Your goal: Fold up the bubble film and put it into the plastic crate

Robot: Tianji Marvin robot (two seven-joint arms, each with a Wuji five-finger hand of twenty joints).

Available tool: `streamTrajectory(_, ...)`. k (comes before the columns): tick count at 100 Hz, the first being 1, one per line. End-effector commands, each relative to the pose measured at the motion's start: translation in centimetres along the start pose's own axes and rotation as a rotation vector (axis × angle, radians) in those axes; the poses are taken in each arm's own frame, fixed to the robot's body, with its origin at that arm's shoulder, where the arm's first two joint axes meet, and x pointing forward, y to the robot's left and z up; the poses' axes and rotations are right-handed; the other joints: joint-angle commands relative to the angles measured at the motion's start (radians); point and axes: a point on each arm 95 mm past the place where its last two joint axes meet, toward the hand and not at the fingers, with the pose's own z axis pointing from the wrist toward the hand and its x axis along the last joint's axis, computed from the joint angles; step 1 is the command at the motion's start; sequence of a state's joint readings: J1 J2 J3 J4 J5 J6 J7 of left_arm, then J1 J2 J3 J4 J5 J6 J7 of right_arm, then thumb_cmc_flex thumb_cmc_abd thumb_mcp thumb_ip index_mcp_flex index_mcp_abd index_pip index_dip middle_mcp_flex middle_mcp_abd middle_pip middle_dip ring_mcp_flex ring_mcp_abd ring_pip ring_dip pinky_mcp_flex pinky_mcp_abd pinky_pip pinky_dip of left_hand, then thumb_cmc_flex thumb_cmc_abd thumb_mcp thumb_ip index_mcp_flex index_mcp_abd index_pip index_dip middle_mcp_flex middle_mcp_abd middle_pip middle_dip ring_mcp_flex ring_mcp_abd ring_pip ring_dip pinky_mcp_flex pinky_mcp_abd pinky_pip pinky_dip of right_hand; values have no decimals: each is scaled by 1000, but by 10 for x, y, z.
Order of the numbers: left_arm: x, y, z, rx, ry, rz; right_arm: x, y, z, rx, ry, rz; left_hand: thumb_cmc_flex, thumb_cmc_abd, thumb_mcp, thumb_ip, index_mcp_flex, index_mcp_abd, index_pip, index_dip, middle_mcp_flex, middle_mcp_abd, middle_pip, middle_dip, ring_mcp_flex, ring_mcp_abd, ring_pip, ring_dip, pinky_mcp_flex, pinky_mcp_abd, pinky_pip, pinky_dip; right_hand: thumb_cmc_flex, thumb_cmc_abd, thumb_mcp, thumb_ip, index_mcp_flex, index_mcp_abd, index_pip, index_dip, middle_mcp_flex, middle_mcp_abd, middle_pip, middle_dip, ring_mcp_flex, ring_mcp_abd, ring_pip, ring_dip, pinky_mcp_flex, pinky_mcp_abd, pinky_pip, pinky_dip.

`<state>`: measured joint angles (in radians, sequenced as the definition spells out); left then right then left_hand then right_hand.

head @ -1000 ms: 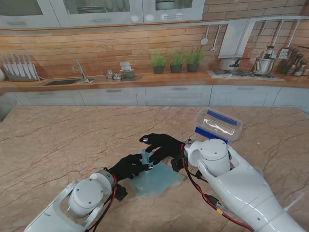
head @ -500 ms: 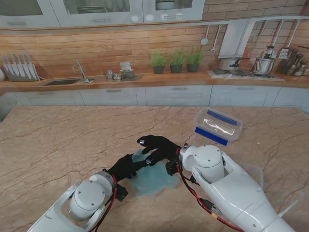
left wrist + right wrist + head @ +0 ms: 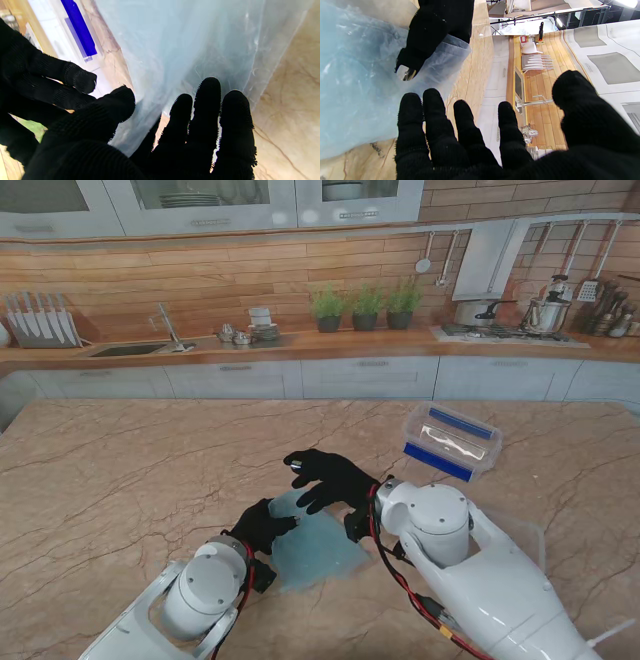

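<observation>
The film (image 3: 318,546) is lying on the table (image 3: 120,470) just nearer to me than the right hand (image 3: 325,477) and touching the left hand (image 3: 262,526) on that hand's right. The left hand is resting on the film's left edge, thumb and fingers (image 3: 208,100) spread, and I cannot tell whether it is pinching the sheet or only pressing it. The right hand is hovering over the film's far edge with fingers (image 3: 432,105) apart, gripping nothing. The crate (image 3: 452,439) is sitting well apart, beyond the right hand and to its right.

By my judgement the folding step is in hand; nothing is going into the crate yet. The next move is calling for a sure grip on one edge, then carrying it across while the other hand is pinning the sheet flat.
</observation>
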<state>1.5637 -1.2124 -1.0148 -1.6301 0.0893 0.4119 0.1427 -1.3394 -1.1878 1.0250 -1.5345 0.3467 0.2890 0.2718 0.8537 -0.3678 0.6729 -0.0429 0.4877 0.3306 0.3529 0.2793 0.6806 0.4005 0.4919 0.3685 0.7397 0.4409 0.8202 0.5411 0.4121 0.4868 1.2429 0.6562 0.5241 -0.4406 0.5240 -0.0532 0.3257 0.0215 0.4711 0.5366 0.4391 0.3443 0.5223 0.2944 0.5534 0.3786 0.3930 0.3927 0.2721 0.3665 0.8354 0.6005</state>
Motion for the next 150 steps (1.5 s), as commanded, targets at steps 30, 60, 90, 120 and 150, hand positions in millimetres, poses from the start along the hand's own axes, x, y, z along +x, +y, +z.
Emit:
streamTrajectory(30, 1, 11, 4, 13, -23, -184, -4, 20, -17, -140, -8, -188, 422, 205, -543, -68, -12, -26, 402, 90, 82, 28, 43, 17, 28, 42, 47, -29, -4, 40, 62, 57, -18, 33, -18, 39, 31, -1, 22, -9, 20, 13, 59, 16, 71, -41, 127, 59, 52, -11, 125, 23)
streamTrajectory(60, 0, 12, 5, -8, -34, -250, -14, 32, -25, -216, -133, -358, 419, 345, -720, -50, 66, -1, 305, 62, 74, 50, 26, 8, -8, 66, 49, -14, -52, 61, 50, 72, -10, 38, -20, 44, 51, 36, 8, -8, 68, 55, 149, 49, 161, -15, 332, 156, 126, -24, 365, 70)
streamTrajectory(90, 3, 10, 4, 1, -40, -334, -20, 35, -24, -208, -229, -384, 320, 44, -134, -25, 76, -43, 430, 82, 149, 36, 101, 68, 82, 33, 126, 22, 45, 59, 108, 87, 1, 36, -21, 45, 102, 95, -33, -17, 108, 80, 188, 63, 177, 8, 361, 156, 135, -6, 414, 44)
streamTrajectory(120, 8, 7, 6, 89, -64, -440, -23, 35, -18, -191, -272, -375, 384, -22, 195, -48, 68, -149, 646, 315, 202, -87, 141, 260, 109, -55, 196, 85, 96, 11, 153, 63, 13, 25, -15, 44, 116, 115, -71, -1, 88, 78, 143, 45, 86, 23, 200, 70, 65, 30, 288, -41)
streamTrajectory(150, 7, 6, 6, 109, -88, -518, -27, 34, -7, -161, -331, -348, 404, -12, 193, -75, 49, -166, 691, 384, 186, -111, 179, 296, 97, -69, 204, 108, 80, -1, 154, 65, 43, -15, 25, 42, 114, 186, -164, -12, 59, 105, 124, 37, 46, -12, 99, 1, 51, 12, 201, -96)
